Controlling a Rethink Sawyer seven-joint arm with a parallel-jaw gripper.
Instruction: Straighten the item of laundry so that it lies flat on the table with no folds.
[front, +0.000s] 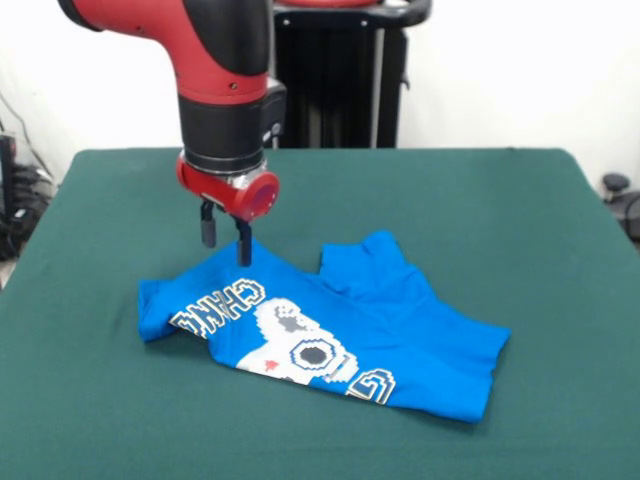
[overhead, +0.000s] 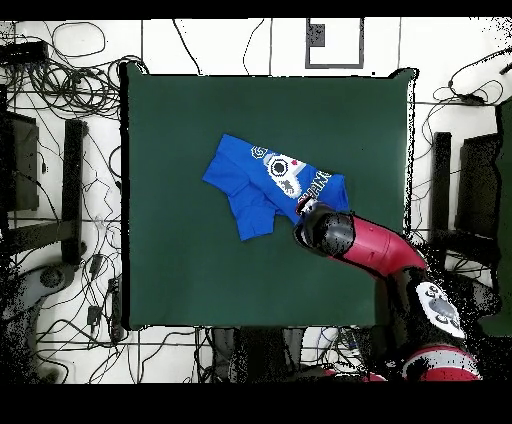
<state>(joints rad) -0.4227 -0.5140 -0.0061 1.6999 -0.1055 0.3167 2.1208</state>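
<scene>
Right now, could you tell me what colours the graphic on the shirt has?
White, black and grey, with a little red, on the bright blue shirt; clearest in the front view.

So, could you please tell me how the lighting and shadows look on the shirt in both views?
Front view: even, soft light; the T-shirt throws only a thin dark shadow along its near edge on the table, and the gripper is slightly soft. Overhead view: flat light, no visible glare on the cloth; the arm hides part of the shirt's edge.

One T-shirt (front: 400, 340), one table (front: 520, 220), one arm (front: 215, 90) with one end effector (front: 226, 240).
</scene>
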